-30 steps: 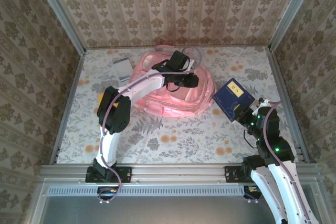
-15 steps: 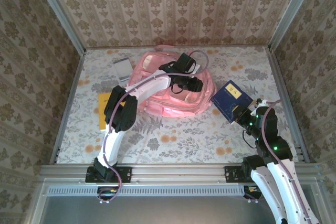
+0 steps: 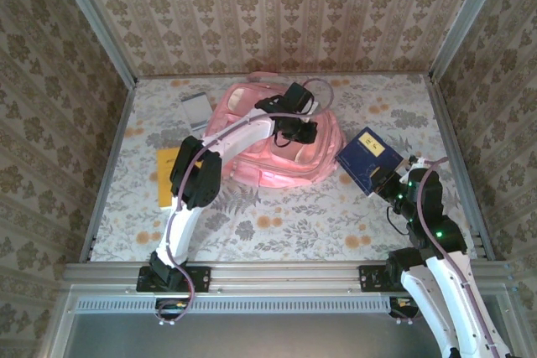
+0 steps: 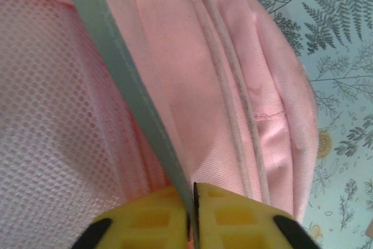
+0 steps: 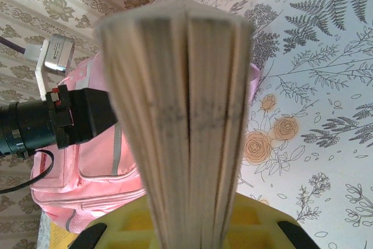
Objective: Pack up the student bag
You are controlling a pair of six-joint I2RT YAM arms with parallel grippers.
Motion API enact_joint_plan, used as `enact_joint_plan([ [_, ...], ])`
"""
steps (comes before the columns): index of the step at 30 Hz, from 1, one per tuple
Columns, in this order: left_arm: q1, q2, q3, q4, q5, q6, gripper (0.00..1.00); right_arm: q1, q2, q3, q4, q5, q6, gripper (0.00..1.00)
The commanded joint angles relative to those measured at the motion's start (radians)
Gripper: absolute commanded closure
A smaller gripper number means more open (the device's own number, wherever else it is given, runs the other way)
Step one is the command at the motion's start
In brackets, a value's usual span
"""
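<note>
The pink backpack [image 3: 281, 169] is laid flat at the far middle of the floral bench [image 3: 294, 220]. The left claw [image 4: 191, 193] is pressed together on a grey trim strip [image 4: 116, 62] beside the backpack's mesh panel. A blue book [image 3: 367, 155] is clamped in the right claw [image 3: 388, 179] just right of the backpack, with its page edges turned towards the wrist camera.

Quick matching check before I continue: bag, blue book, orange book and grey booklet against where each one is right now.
Things:
1 student bag
2 blue book
3 orange book
4 grey booklet

Places:
A gripped by the right hand
B flat beside the left arm
C farthest back, lying flat
D in the middle, left hand shut on its grey trim

Pairs: 1-D, 2-A, 3-B, 4-C
</note>
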State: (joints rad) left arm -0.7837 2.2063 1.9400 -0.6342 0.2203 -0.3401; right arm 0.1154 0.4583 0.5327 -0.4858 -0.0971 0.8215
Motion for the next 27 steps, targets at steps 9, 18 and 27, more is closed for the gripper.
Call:
enact_joint_plan([
  [9, 0.037, -0.1, 0.059, -0.064, 0.107, 0.07, 1.0, -0.005, -0.049, 0.062, -0.017, 0.015, -0.031, 1.0],
  [18, 0.106, -0.287, 0.054, -0.09, 0.302, 0.03, 1.0, -0.005, -0.046, 0.165, -0.118, 0.057, -0.085, 1.0],
  [27, 0.221, -0.416, 0.053, -0.1, 0.469, -0.027, 1.0, -0.005, -0.021, 0.17, -0.098, -0.074, -0.094, 1.0],
])
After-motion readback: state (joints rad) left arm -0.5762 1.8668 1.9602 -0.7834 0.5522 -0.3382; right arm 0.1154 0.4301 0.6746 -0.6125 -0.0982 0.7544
